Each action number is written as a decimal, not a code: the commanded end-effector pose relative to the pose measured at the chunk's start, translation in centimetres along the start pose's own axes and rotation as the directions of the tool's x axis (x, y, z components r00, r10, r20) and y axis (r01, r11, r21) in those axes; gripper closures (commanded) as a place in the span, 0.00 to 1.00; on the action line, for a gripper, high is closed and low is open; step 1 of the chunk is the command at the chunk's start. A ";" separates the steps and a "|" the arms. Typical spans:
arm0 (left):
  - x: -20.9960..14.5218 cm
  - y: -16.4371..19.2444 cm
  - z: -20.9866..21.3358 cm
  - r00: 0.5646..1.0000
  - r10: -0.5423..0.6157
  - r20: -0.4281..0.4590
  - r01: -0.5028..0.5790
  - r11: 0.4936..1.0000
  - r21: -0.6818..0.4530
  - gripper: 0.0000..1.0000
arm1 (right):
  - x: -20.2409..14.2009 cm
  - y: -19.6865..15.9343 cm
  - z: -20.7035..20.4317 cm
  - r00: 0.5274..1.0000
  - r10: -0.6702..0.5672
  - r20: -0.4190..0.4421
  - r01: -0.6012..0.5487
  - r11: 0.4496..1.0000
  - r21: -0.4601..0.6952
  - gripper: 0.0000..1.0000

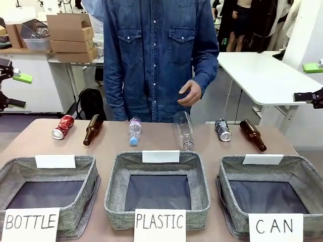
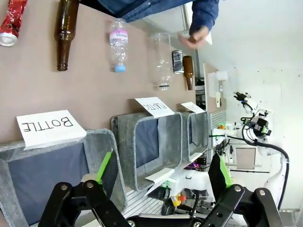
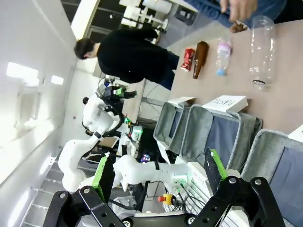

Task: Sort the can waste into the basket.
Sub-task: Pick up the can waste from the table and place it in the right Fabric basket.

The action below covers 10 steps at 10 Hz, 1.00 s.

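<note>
Front view: nearest is a row of three grey bins: BOTTLE bin [image 1: 86, 162] left, PLASTIC bin [image 1: 115, 189] middle, CAN basket [image 1: 295, 164] right. All three look empty, so no can is sorted yet.

Behind them the items lie on their sides in a row. The red can [image 1: 62, 126] is crushed and sits far left, just beside a brown bottle [image 1: 93, 129]. The dark can [image 1: 222, 129] is right of centre, between the clear bottle [image 1: 183, 130] and a second brown bottle [image 1: 252, 134].

The left gripper [image 1: 28, 92] and right gripper [image 1: 299, 81] hang raised at the sides, jaws spread wide, nothing in them.

Risks:
- The red can needs a carry across the whole row, so it could drop into the wrong bin on the way.
- Its crushed shape gives the pads an uneven grip and it could slip.
- Tight neighbours mean a finger may nudge a bottle and set it rolling.
- The person's hand [image 1: 190, 93] hovers over the far edge, so a reach could meet it.

The table [image 1: 106, 146] is matte tan and flat. The room looks like a lab, with cardboard boxes [image 1: 70, 35] far left and a white table [image 1: 262, 75] far right.
</note>
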<state>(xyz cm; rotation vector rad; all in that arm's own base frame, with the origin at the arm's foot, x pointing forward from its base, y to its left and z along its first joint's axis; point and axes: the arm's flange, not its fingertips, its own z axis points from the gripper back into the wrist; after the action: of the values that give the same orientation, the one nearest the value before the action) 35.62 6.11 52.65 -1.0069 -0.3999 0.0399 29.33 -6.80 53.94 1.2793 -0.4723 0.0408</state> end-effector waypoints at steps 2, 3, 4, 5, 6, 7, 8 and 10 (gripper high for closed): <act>1.6 -0.7 -0.6 0.953 -0.207 -0.219 0.278 0.887 0.369 0.00 | 0.5 0.0 -0.1 0.999 0.033 0.009 -0.033 0.999 0.020 0.00; 4.1 -0.6 -2.2 0.942 -0.215 -0.256 0.316 0.821 0.475 0.00 | 0.5 0.0 -0.1 0.999 0.033 0.009 -0.033 0.999 0.020 0.00; 5.9 -0.7 -4.0 0.965 -0.191 -0.180 0.261 0.775 0.576 0.00 | 0.5 0.0 -0.1 0.999 0.033 0.009 -0.033 0.999 0.020 0.00; 7.2 -1.1 -6.3 0.975 -0.204 -0.093 0.213 0.717 0.664 0.00 | 0.5 0.0 -0.1 0.999 0.033 0.009 -0.033 0.999 0.020 0.00; 8.1 -1.8 -8.9 0.962 -0.257 -0.094 0.254 0.710 0.657 0.00 | 0.5 0.0 -0.1 0.999 0.033 0.009 -0.033 0.999 0.020 0.00; 9.6 -2.7 -10.5 0.973 -0.232 -0.008 0.194 0.794 0.576 0.00 | 0.5 0.0 -0.1 0.999 0.033 0.009 -0.033 0.999 0.020 0.00; 7.4 -1.8 -6.8 0.951 -0.279 -0.135 0.302 0.738 0.603 0.00 | 0.5 0.0 -0.1 0.999 0.033 0.009 -0.033 0.999 0.020 0.00; 7.4 -1.8 -6.8 0.951 -0.279 -0.135 0.302 0.738 0.603 0.00 | 0.5 0.0 -0.1 0.999 0.033 0.009 -0.033 0.999 0.020 0.00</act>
<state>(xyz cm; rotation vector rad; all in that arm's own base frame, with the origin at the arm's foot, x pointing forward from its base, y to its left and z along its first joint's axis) 45.78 0.16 52.91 -0.2893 -0.4807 -0.0967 29.36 -6.81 53.84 1.2786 -0.4760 0.0426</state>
